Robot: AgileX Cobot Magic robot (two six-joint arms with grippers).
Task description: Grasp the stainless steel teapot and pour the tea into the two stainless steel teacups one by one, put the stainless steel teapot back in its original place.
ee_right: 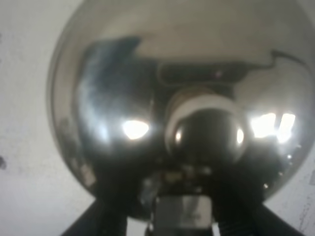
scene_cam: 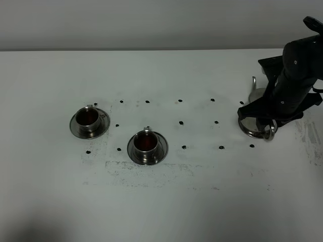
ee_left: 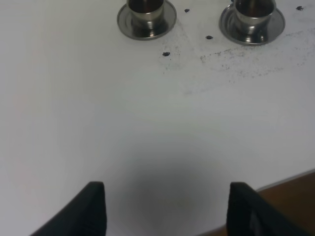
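Your right gripper (scene_cam: 266, 126) sits low over the teapot (scene_cam: 260, 108), which stands on the white table (scene_cam: 202, 201) at the far right, its spout curving up on the far side; the fingers flank the handle, but you cannot tell whether they pinch it or stand free. The two cups (scene_cam: 88, 119) (scene_cam: 146, 143) sit on their saucers toward the left, well apart from the pot, each holding dark reddish tea (scene_cam: 146, 141). Your left gripper (ee_left: 167, 209) hangs spread wide over bare table near its edge, holding nothing.

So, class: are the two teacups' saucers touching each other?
Apart. The exterior high view shows bare table between the left saucer and the right saucer; the left wrist view shows the same gap.
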